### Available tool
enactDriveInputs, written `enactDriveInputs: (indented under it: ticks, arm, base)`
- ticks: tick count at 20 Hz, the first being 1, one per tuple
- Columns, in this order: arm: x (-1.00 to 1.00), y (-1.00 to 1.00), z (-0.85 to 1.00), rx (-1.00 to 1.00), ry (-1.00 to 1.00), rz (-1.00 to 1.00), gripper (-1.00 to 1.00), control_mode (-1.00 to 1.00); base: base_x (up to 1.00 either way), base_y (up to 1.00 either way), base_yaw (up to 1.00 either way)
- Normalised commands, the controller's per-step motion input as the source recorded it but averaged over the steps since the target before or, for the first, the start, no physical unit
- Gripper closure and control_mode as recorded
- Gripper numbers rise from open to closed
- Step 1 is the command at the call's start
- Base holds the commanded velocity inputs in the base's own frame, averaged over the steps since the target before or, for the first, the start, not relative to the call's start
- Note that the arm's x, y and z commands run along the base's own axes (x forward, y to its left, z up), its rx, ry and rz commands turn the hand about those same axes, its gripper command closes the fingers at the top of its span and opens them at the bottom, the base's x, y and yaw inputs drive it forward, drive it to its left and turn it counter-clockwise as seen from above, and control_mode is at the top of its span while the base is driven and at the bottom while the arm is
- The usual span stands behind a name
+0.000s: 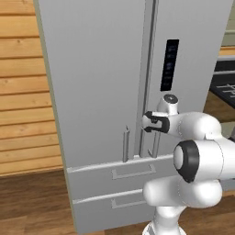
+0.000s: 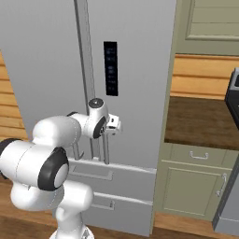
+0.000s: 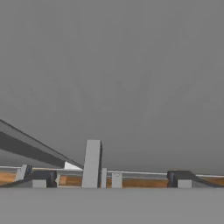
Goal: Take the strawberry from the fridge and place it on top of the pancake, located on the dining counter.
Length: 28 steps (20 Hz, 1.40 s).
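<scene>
Grey matte fridge (image 1: 101, 82), both doors closed, slim bar handles (image 1: 125, 144); your tool (image 3: 111, 180) sits released, fingertips barely visible.

Left of the tall appliance, a wall of horizontal light wood planks (image 1: 25, 92) runs down to a darker wood floor (image 1: 32, 202). On the other side, a pale olive base cabinet (image 2: 196, 182) stands just beside it, with one drawer over one door, each with a slim metal handle. Its top is a dark brown worktop (image 2: 200, 121), backed by the same light planks. A pale olive wall cabinet (image 2: 210, 23) hangs above. At the worktop's right edge a dark appliance (image 2: 232, 98) is cut off by the frame; what it is cannot be told.
</scene>
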Motion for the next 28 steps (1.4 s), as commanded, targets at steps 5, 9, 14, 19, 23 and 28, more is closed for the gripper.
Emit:
enactDriveInputs:
  ticks: [5, 9, 14, 19, 23, 28]
  arm:
    - [0.0, 0.0, -0.06, 0.0, -0.01, 0.01, 1.0, -1.0]
    - [0.0, 0.0, -0.05, 0.0, -0.03, 0.0, 1.0, -1.0]
    - [-0.46, -0.25, -0.19, 0.01, -0.04, 0.0, 1.0, -1.0]
    - [-0.81, -0.56, -0.28, 0.02, -0.09, 0.02, 1.0, -1.0]
    - [-0.86, -0.92, -0.18, 0.12, -0.05, 0.13, 1.0, -1.0]
    - [-0.86, -0.99, -0.15, 0.14, -0.07, 0.22, 1.0, -1.0]
  base:
    - [0.0, 0.0, 0.0]
    - [0.0, 0.0, 0.0]
    - [0.0, 0.0, 0.0]
    - [0.0, 0.0, 0.0]
    - [0.0, 0.0, 0.0]
    - [0.0, 0.0, 0.0]
